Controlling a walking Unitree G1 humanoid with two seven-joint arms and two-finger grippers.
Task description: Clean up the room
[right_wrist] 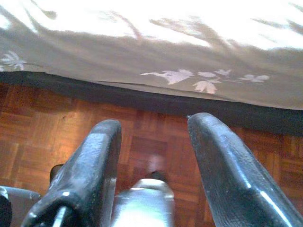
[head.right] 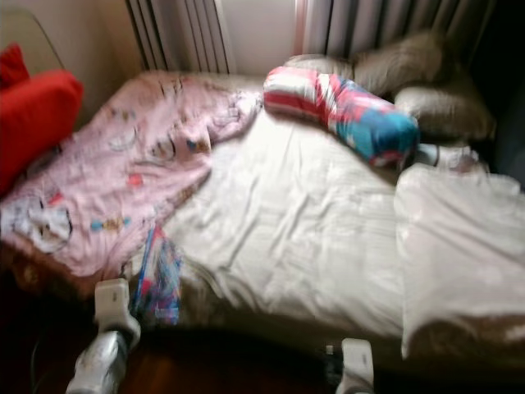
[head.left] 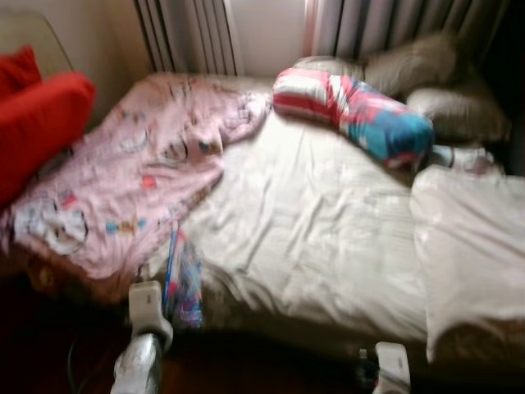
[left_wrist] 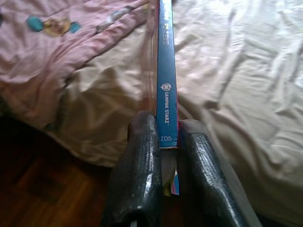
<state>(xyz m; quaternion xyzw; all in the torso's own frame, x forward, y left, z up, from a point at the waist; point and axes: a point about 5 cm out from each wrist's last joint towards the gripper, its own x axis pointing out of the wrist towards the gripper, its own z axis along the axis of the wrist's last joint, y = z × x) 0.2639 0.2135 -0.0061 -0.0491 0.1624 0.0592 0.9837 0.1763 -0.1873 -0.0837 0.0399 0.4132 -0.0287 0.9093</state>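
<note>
The left gripper [left_wrist: 163, 142] clamps a blue-spined book [left_wrist: 166, 75] beside the bed's pink blanket [head.left: 131, 172]; the right gripper [right_wrist: 154, 137] hangs spread, empty, over parquet floor [right_wrist: 52, 118].

Head stereo pair looking forward and down from the long side of the wide bed with wrinkled cream sheet [head.left: 312, 222]; both eyes blurred, sharing the same scene: crumpled pink cartoon-print blanket [head.left: 131, 176], red cushion [head.left: 37, 123], striped red-white-blue bolster [head.right: 340, 107], grey curtains [head.right: 385, 25]; right eye shifted slightly, things sitting further left in its frame. Left wrist camera close, aimed along the left gripper [left_wrist: 165, 156] at the thin blue-spined book [left_wrist: 166, 75], sheet and blanket edge beyond, shared with head views. Right wrist camera low, aimed along the right gripper [right_wrist: 154, 156] at brown parquet floor [right_wrist: 52, 118] and the bed's leaf-printed lower edge.
</note>
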